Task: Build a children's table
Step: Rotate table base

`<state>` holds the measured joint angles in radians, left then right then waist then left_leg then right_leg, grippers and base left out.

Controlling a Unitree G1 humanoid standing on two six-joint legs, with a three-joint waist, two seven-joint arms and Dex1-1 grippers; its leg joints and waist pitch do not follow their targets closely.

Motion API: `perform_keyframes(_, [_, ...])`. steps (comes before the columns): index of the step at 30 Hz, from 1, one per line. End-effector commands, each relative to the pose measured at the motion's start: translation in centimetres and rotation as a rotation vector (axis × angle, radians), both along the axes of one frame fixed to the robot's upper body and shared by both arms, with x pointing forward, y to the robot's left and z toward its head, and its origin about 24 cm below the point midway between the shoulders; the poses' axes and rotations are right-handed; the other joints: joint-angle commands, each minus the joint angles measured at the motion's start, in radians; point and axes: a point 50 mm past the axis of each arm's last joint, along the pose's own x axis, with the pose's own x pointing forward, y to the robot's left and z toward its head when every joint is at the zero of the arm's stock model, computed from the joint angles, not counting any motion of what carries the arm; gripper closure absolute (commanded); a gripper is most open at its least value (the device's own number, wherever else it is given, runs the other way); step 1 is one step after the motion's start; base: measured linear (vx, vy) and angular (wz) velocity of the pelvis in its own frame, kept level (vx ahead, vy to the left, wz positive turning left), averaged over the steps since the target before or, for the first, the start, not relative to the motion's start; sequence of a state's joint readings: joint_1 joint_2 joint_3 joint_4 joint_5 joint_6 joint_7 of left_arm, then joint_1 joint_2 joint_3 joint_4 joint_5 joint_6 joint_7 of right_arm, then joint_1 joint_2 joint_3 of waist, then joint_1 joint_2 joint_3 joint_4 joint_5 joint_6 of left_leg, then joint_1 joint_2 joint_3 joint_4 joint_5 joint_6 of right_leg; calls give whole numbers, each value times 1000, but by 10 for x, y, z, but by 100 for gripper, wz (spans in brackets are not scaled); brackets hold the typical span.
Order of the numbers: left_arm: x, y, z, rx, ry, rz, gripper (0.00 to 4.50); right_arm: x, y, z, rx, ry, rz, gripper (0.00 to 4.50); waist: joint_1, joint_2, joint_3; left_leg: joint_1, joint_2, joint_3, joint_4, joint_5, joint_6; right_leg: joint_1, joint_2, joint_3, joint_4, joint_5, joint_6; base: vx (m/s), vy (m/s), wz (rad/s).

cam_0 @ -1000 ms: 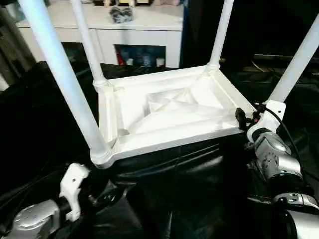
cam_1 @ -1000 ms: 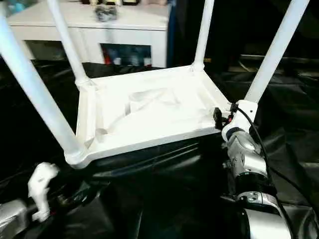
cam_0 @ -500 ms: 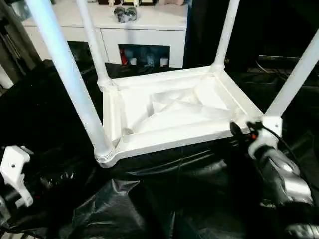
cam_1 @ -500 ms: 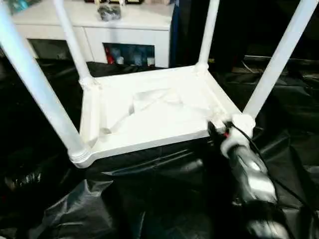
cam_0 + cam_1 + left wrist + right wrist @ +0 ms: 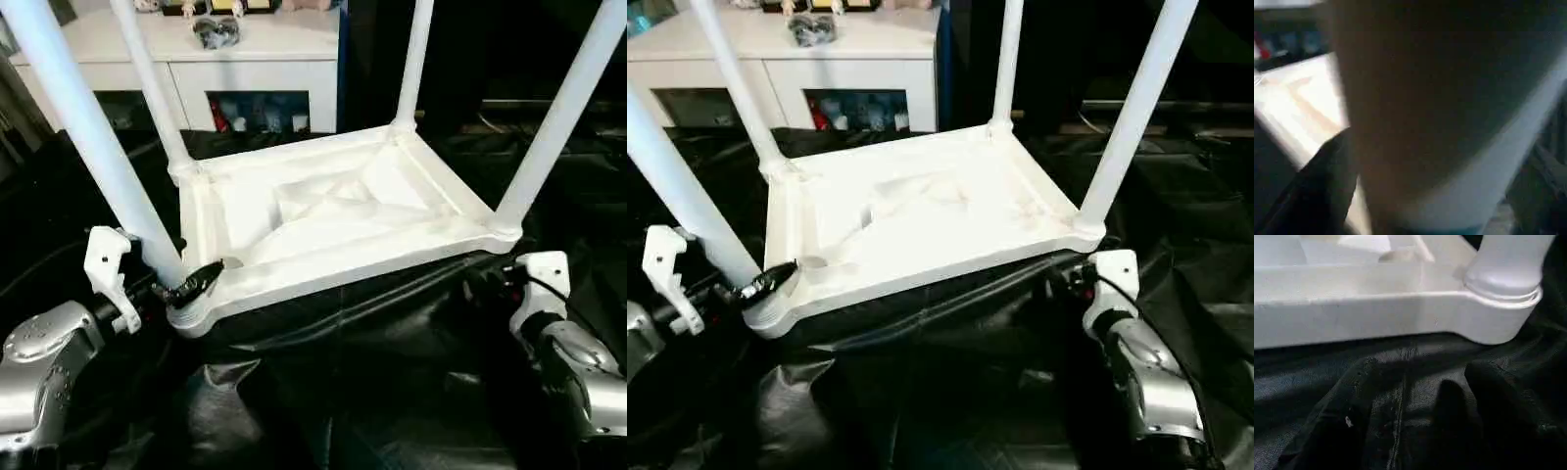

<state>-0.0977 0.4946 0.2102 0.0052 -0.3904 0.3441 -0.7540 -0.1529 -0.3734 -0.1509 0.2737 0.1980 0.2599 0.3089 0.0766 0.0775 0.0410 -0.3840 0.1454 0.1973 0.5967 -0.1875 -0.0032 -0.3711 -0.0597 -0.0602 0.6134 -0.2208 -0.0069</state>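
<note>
The open middle of the tabletop (image 5: 333, 211) is fenced by four upright legs (image 5: 83, 147); the left gripper (image 5: 181, 289) is pressed against the near-left one.

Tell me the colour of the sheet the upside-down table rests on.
Black: the sheet is dark and glossy under the white tabletop, clearest in the right eye view.

Staged indoor test room, black plastic sheeting (image 5: 323, 392) draped over the work surface, white glass-doored cabinet (image 5: 211, 59) at 11 o'clock, trinkets on top
</note>
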Motion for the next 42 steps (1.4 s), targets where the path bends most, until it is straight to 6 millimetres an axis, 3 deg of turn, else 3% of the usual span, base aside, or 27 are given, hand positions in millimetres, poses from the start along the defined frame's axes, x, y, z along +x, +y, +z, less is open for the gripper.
perform_keyframes(1, [3, -5, 0, -18, 12, -6, 5, 6, 6, 4, -8, -6, 8, 129, 5, -2, -53, 24, 87, -51, -77, -231, 13, 22, -98, 56, -74, -130, -212, 0, 0, 0])
perform_keyframes(7, [2, -21, 8, -108, 6, -135, 5, 13, 10, -2, -27, 26, 14, 129, 17, -1, -50, 29, 88, -47, -78, -259, -6, 18, -98, 57, -75, -161, -213, 0, 0, 0])
perform_keyframes(8, [-9, -31, 10, -145, 55, -288, 5, 19, 16, -5, -31, 36, 36, 129, 17, 0, -52, 26, 88, -50, -79, -254, -12, 20, -102, 56, -71, -159, -219, 0, 0, 0])
perform_keyframes(9, [-10, -32, 10, -148, 61, -302, 5, 20, 17, -5, -31, 37, 38, 129, 16, 2, -51, 23, 87, -50, -80, -252, -12, 21, -100, 54, -70, -163, -219, 0, 0, 0])
perform_keyframes(10, [-14, -35, 10, -156, 80, -350, 5, 21, 19, -6, -33, 41, 46, 129, 18, 1, -51, 30, 89, -47, -79, -264, -14, 15, -97, 56, -72, -166, -219, 0, 0, 0])
perform_keyframes(12, [-20, -39, 9, -168, 120, -417, 5, 24, 23, -7, -33, 49, 69, 129, 18, 4, -51, 28, 89, -45, -81, -252, -12, 16, -93, 55, -69, -151, -223, 0, 0, 0])
perform_keyframes(15, [-26, -43, 9, -181, 161, -481, 5, 28, 29, -8, -34, 57, 93, 129, 14, 1, -49, 24, 86, -45, -81, -255, -15, 21, -96, 55, -68, -162, -222, 0, 0, 0])
perform_keyframes(16, [-32, -49, 10, -200, 201, -556, 5, 32, 37, -9, -31, 64, 121, 129, 14, -11, -49, 25, 86, -45, -78, -252, -12, 21, -101, 58, -66, -179, -224, 0, 0, 0])
perform_keyframes(18, [-38, -57, 13, -220, 244, -637, 5, 37, 46, -10, -29, 64, 155, 129, 8, -7, -46, 17, 84, -47, -82, -245, -8, 24, -100, 55, -67, -214, -222, 0, 0, 0])
perform_keyframes(20, [-41, -65, 17, -245, 263, -690, 5, 41, 58, -9, -22, 54, 193, 129, 3, -5, -47, 23, 86, -48, -83, -258, -18, 21, -98, 56, -71, -224, -214, 0, 0, 0])
perform_keyframes(22, [-43, -70, 19, -270, 272, -716, 5, 43, 64, -8, -17, 45, 216, 129, -2, -4, -47, 21, 84, -48, -83, -257, -20, 22, -96, 57, -69, -205, -217, 0, 0, 0])
perform_keyframes(24, [-50, -88, 26, -373, 299, -793, 5, 45, 91, -5, 35, 35, 363, 129, -9, -7, -51, 19, 82, -45, -78, -242, -17, 24, -95, 56, -62, -161, -238, 0, 0, 0])
perform_keyframes(27, [-53, -93, 25, -386, 308, -816, 5, 43, 102, -6, 48, 48, 433, 129, -16, -9, -51, 9, 80, -46, -73, -189, 16, 32, -94, 54, -60, -109, -249, 0, 0, 0])
perform_keyframes(29, [-55, -96, 25, -396, 320, -838, 5, 42, 113, -7, 47, 57, 515, 129, -22, -13, -48, 11, 79, -43, -71, -191, 27, 31, -94, 54, -65, -140, -247, 0, 0, 0])
perform_keyframes(33, [-55, -99, 23, -406, 333, -857, 5, 41, 125, -10, 47, 76, 594, 129, -34, -12, -43, 10, 81, -49, -78, -245, 5, 33, -93, 50, -72, -249, -225, 0, 0, 0])
perform_keyframes(36, [-56, -102, 22, -424, 341, -871, 5, 42, 130, -11, 38, 79, 614, 129, -37, -11, -42, 11, 82, -51, -80, -260, -5, 31, -94, 50, -74, -276, -217, 0, 0, 0])
perform_keyframes(37, [-56, -106, 19, -451, 356, -885, 5, 43, 135, -10, 24, 77, 640, 129, -39, -14, -41, 12, 82, -52, -82, -281, -21, 31, -96, 51, -78, -305, -206, 0, 0, 0])
perform_keyframes(42, [-59, -105, 7, -474, 372, -867, 5, 43, 126, -12, -22, 85, 621, 129, -41, -20, -37, 18, 81, -54, -86, -314, -34, 30, -95, 53, -84, -340, -187, 0, 2, -4])
